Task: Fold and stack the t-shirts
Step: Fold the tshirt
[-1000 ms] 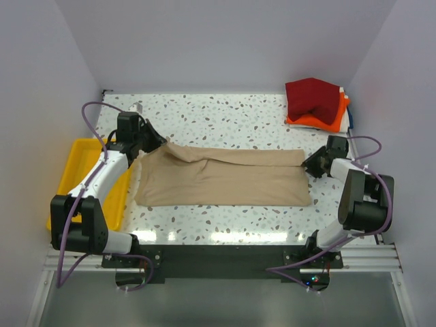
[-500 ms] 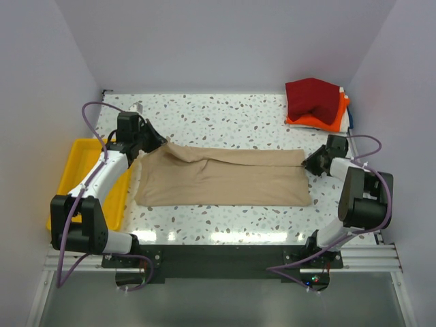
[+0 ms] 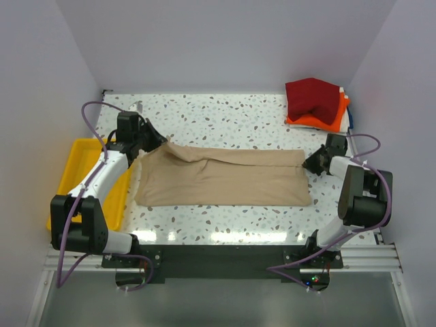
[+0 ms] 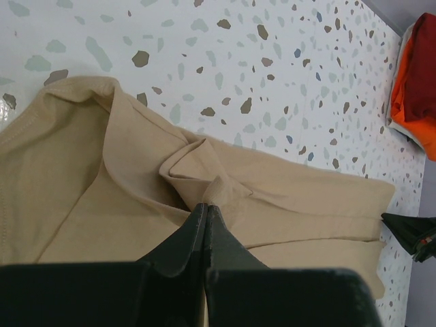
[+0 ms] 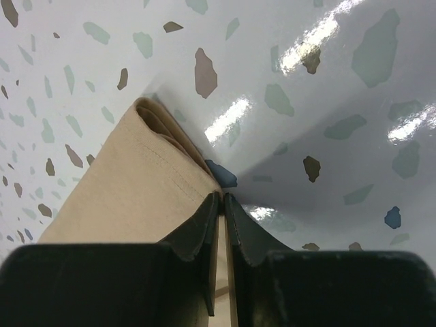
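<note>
The tan t-shirt (image 3: 225, 178) lies as a long folded band across the middle of the frame on the speckled counter (image 3: 225, 122). The left pincer (image 3: 160, 144) is clenched on a raised pucker of cloth at the band's upper left end. The right pincer (image 3: 308, 163) grips the folded corner at its upper right end, fingers almost together. The dark red t-shirt (image 3: 312, 99) sits on the orange t-shirt (image 3: 320, 121) at upper right, well apart. A yellow tray (image 3: 75, 163) lies at the left edge
</note>
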Controlling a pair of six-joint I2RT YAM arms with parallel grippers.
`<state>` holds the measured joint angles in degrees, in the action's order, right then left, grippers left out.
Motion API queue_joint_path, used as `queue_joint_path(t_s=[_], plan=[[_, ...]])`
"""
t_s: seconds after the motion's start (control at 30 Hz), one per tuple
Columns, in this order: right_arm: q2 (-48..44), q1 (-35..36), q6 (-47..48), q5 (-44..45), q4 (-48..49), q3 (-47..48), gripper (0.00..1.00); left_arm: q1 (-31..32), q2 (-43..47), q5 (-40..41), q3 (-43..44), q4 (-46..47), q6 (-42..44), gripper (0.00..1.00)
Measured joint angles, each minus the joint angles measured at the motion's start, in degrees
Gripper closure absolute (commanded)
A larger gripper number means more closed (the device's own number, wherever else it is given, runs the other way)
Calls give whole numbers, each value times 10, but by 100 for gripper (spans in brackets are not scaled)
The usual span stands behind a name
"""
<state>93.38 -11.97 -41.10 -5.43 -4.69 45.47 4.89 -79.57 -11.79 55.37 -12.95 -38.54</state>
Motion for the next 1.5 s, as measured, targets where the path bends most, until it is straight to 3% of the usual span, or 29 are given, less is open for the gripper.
queue_joint_path(t_s=[0.43, 0.63, 0.9, 1.5], plan=[[0, 1, 16, 14, -42, 36, 81, 0, 0, 0, 0, 0, 0, 100], [0, 1, 22, 14, -52, 52, 93, 0, 0, 2, 0, -1, 0, 100], [0, 1, 28, 12, -53, 57, 100, 0, 0, 9, 2, -3, 0, 100], [-25, -1, 32, 12, -83, 57, 100, 0, 54, 59, 4, -31, 1, 100]])
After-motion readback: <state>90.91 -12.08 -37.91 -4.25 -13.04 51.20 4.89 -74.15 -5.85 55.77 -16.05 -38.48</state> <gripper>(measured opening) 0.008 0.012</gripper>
